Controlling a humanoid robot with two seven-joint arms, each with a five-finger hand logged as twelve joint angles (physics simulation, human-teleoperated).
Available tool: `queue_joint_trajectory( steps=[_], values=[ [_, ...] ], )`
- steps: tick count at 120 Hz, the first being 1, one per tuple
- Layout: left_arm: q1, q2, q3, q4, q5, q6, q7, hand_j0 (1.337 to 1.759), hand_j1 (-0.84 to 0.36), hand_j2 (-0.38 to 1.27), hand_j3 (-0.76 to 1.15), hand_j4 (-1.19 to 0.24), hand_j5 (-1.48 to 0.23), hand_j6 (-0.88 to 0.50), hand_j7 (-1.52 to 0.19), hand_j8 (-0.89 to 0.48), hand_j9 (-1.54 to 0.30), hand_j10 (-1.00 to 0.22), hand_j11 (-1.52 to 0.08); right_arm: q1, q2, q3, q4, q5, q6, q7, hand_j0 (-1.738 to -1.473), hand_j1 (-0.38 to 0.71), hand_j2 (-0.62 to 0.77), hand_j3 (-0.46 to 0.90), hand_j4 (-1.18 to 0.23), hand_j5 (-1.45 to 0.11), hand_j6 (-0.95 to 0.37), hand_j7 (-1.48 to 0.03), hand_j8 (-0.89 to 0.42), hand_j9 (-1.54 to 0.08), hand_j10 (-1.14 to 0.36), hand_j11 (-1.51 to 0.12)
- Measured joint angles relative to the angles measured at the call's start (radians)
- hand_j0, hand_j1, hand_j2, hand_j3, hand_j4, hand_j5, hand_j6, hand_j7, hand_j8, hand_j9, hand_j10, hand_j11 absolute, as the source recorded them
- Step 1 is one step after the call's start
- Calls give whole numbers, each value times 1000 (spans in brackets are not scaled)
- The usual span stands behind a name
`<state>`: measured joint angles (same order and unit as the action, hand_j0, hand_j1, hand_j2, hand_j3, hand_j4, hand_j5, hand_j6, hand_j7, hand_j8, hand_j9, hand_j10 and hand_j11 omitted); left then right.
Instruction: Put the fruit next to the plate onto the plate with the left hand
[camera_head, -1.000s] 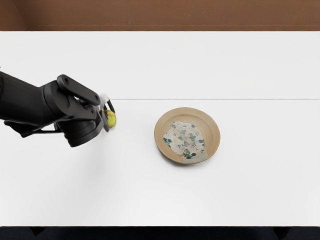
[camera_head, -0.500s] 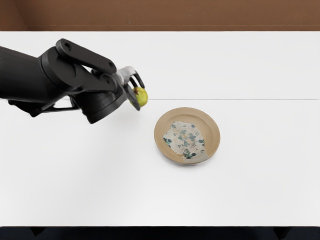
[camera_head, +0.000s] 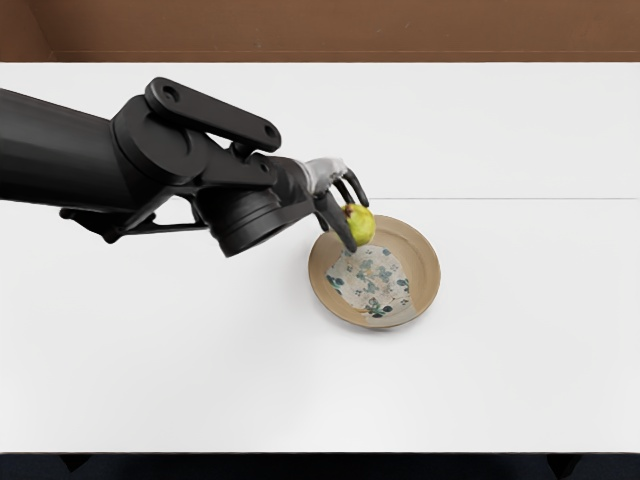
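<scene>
1. White table (camera_head: 200, 380), wide and flat, filling most of the view, faintly lined straight across its width partway up.
2. Directly on it, right of centre: one round tan plate (camera_head: 424, 262), sitting level, with a pale blue-green floral patch in its well.

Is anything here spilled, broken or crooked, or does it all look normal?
Nothing stands out. The left hand holds the fruit over the plate at its back edge. The plate lies flat and whole on the table.
</scene>
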<state>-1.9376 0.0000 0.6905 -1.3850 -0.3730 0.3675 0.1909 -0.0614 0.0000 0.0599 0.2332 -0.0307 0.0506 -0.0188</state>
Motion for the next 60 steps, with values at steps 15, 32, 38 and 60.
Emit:
queue_joint_trajectory(
  steps=[15, 32, 38, 60],
  values=[
    [18, 0, -7, 1, 7, -2, 2, 1652, -262, 326, 0, -419, -1021, -263, -994, -386, -930, -668, -936, 0, 0, 0, 0, 0, 0, 0, -1658, -331, -3, 0, -15, -20, -15, -20, -15, -20, -15, -20],
    [20, 0, -9, 1, 27, 1, 2, 1655, -44, 177, 0, -282, -604, -204, -591, -266, -559, -407, -562, 0, 0, 0, 0, 0, 0, 0, -1658, -331, -3, 0, -15, -20, -15, -20, -15, -20, -15, -20],
    [19, 0, -9, 1, 34, 2, 2, 1656, 22, 142, 0, -237, -495, -177, -484, -225, -459, -335, -462, 0, 0, 0, 0, 0, 0, 0, -1658, -331, -3, 0, -15, -20, -15, -20, -15, -20, -15, -20],
    [16, 0, -9, -1, 40, 1, 2, 1657, 185, 63, 0, -122, -234, -97, -230, -117, -220, -162, -221, 0, 0, 0, 0, 0, 0, 0, -1658, -331, -3, 0, -15, -20, -15, -20, -15, -20, -15, -20]
  ],
)
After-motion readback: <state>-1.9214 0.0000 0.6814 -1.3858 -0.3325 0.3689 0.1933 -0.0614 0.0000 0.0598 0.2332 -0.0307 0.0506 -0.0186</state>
